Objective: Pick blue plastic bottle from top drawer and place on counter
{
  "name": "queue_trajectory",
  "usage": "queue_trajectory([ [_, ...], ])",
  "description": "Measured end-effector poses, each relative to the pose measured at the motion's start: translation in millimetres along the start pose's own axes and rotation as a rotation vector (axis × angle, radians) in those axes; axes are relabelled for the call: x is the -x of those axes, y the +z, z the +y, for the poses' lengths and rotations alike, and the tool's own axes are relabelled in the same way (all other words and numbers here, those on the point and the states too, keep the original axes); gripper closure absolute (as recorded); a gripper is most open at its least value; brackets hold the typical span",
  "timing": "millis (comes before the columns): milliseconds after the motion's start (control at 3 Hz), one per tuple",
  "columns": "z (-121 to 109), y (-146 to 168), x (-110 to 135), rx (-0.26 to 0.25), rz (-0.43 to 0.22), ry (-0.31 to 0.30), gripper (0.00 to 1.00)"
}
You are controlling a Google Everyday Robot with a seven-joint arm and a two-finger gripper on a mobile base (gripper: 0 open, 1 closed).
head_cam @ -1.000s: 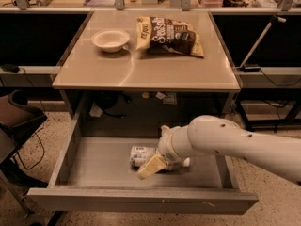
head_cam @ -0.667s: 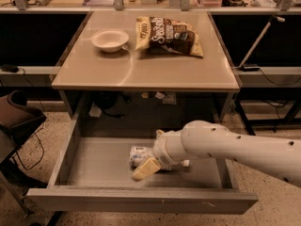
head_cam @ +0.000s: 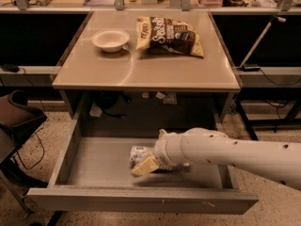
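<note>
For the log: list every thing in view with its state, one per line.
top drawer: pulled open.
blue plastic bottle: on its side on the drawer floor.
gripper: down in the drawer, at the bottle.
bowl: upright on the counter, empty.
snack bag: flat on the counter.

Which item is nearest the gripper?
The blue plastic bottle, in the top drawer right at the gripper; the bowl and snack bag sit up on the counter.

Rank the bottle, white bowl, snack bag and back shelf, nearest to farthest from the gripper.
1. The blue plastic bottle, beside the gripper in the top drawer.
2. The white bowl, counter's left, and snack bag, right: too close to call.
3. The shelf, behind the counter.
</note>
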State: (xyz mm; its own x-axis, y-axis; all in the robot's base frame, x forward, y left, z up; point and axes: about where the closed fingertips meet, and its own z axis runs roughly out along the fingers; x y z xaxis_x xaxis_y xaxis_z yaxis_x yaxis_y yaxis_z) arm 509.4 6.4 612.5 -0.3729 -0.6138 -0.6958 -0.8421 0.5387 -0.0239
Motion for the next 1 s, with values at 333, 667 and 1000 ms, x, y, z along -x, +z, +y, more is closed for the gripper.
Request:
queue_trajectory([
  [333, 0.0, 0.0, 0.0, 0.0, 0.0, 0.0, 0.19],
  [667, 0.0, 0.0, 0.0, 0.0, 0.0, 0.0, 0.42],
  [1000, 0.0, 0.0, 0.1, 0.0, 0.0, 0.0, 0.65],
])
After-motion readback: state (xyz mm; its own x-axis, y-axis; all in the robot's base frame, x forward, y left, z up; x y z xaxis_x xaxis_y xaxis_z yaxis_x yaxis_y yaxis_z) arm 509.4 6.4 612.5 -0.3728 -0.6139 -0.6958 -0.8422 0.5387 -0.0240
